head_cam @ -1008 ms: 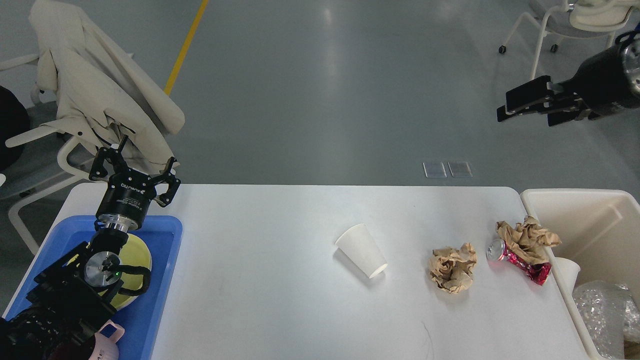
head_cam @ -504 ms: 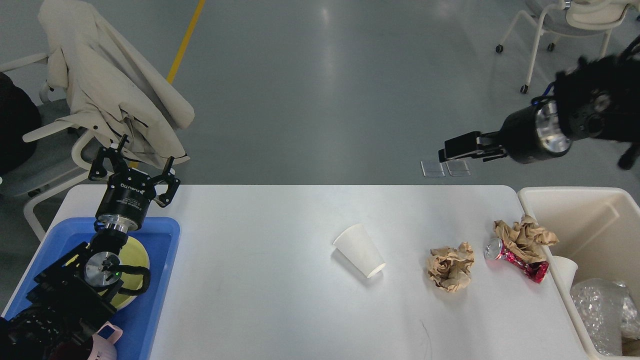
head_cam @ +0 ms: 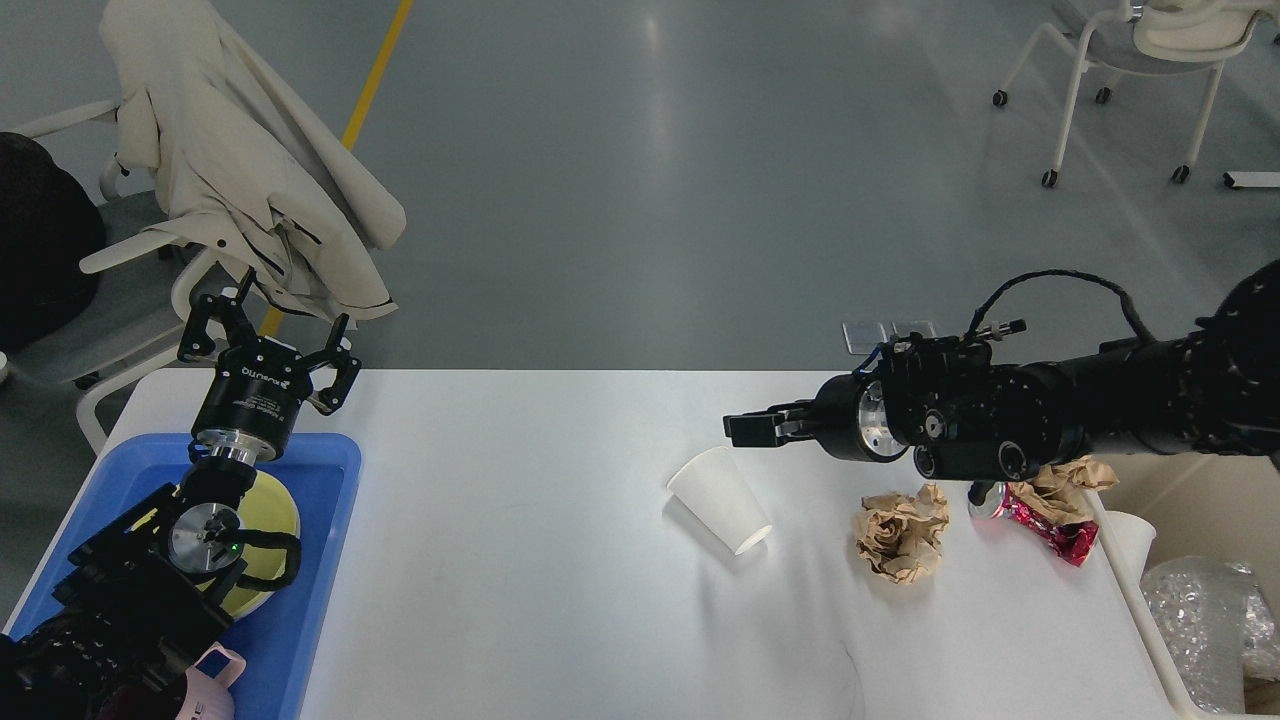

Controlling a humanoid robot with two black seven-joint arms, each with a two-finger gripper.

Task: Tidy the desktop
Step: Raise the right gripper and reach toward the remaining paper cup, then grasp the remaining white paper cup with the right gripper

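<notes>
grey floor lay beyond the desktop (head_cam: 560, 560). left claw (head_cam: 268, 330) spread at nine o'clock; right claw (head_cam: 745, 428), spread unclear, over the paper cup (head_cam: 722, 500). cup, paper wads (head_cam: 902, 532) and can (head_cam: 1040, 520) remained uncleared.

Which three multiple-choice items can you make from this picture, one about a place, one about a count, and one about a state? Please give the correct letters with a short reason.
1. Where is the blue tray?
A. at the left end of the desktop
B. at the right end
C. on the floor

2. How many balls of crumpled brown paper lie on the desktop?
A. one
B. two
C. four

3. How does the white paper cup lie?
A. upright
B. on its side
C. inside the bin

Answers:
1 A: the tray sits under the left arm.
2 B: one ball lies alone, the other rests on the crushed red can.
3 B: its open mouth faces sideways.
</notes>
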